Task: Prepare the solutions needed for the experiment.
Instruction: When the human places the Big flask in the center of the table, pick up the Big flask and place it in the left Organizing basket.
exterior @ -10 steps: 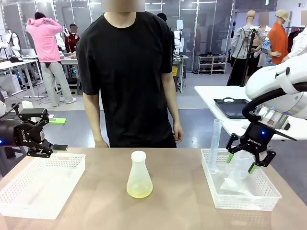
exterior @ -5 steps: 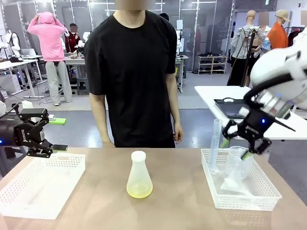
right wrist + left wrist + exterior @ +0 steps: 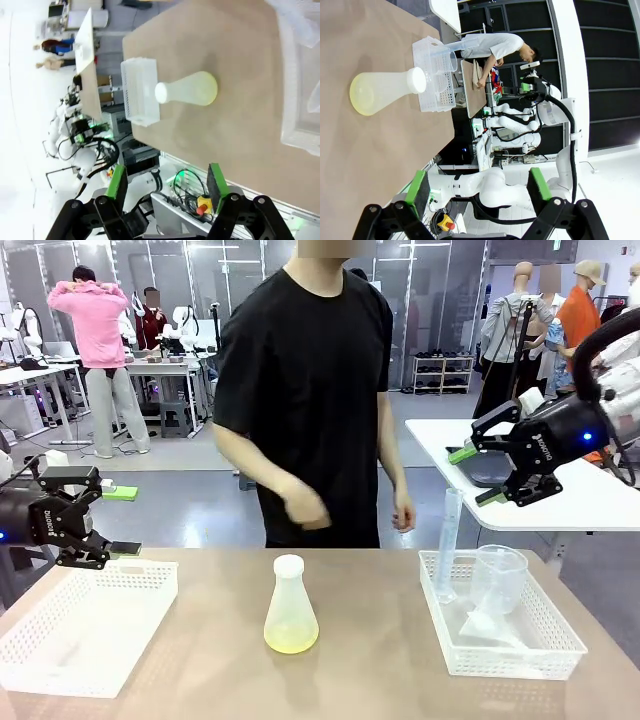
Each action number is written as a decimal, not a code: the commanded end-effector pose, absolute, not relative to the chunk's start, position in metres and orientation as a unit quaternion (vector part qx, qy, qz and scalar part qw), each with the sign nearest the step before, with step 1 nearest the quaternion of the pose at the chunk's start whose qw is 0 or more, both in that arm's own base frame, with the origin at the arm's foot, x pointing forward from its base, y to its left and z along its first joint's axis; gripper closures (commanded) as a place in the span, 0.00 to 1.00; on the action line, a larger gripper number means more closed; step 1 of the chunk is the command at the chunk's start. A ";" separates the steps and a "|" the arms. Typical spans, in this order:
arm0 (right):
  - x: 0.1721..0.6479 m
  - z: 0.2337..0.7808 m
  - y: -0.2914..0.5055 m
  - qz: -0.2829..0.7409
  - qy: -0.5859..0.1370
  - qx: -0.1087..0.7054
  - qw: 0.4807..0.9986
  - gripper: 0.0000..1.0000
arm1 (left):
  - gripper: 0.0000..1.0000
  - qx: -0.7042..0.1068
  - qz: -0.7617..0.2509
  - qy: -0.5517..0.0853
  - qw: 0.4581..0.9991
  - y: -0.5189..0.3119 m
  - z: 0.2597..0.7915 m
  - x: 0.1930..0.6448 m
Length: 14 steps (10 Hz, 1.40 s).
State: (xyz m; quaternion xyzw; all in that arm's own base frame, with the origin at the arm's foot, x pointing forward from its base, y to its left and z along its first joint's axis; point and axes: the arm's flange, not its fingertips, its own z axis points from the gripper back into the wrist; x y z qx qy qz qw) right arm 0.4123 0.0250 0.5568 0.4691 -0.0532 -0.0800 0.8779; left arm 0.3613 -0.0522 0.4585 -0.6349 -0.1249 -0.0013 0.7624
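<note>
Solution (image 3: 291, 639), a shallow pale yellow layer, lies in the bottom of the capped conical flask (image 3: 290, 602) standing mid-table in the front view, between the left basket (image 3: 60, 660) and the right basket (image 3: 510, 660); the left gripper (image 3: 122, 521) hangs spread and empty by the left basket's far edge, and the right gripper (image 3: 476, 475), also spread and empty, is raised high above the right basket. Left wrist view has the left gripper (image 3: 476, 185) with green pads wide apart, the flask (image 3: 385, 90) well ahead on the table. Right wrist view has the right gripper (image 3: 165, 182) parted around nothing, the flask (image 3: 187, 90) far ahead.
</note>
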 end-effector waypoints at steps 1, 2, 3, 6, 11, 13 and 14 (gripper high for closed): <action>0.407 0.547 0.024 -0.058 -0.041 0.484 0.872 0.19 | 0.00 -0.643 0.000 -0.125 0.755 -0.054 0.459 0.358; 0.407 0.548 0.023 -0.054 -0.029 0.484 0.873 0.19 | 0.00 -0.643 0.000 -0.125 0.755 -0.054 0.459 0.358; 0.407 0.554 0.025 -0.070 -0.045 0.476 0.876 0.19 | 0.00 -0.643 0.000 -0.125 0.755 -0.054 0.459 0.358; 0.407 0.554 0.025 -0.070 -0.045 0.476 0.876 0.19 | 0.00 -0.627 -0.055 -0.192 0.753 -0.053 0.455 0.396; 0.407 0.554 0.025 -0.070 -0.045 0.476 0.876 0.19 | 0.00 -0.611 -0.212 -0.239 0.724 -0.072 0.432 0.467; 0.407 0.554 0.025 -0.070 -0.045 0.476 0.876 0.19 | 0.00 -0.615 -0.201 -0.242 0.723 -0.066 0.439 0.449; 0.407 0.554 0.025 -0.070 -0.045 0.476 0.876 0.19 | 0.00 -0.615 -0.201 -0.242 0.723 -0.066 0.439 0.449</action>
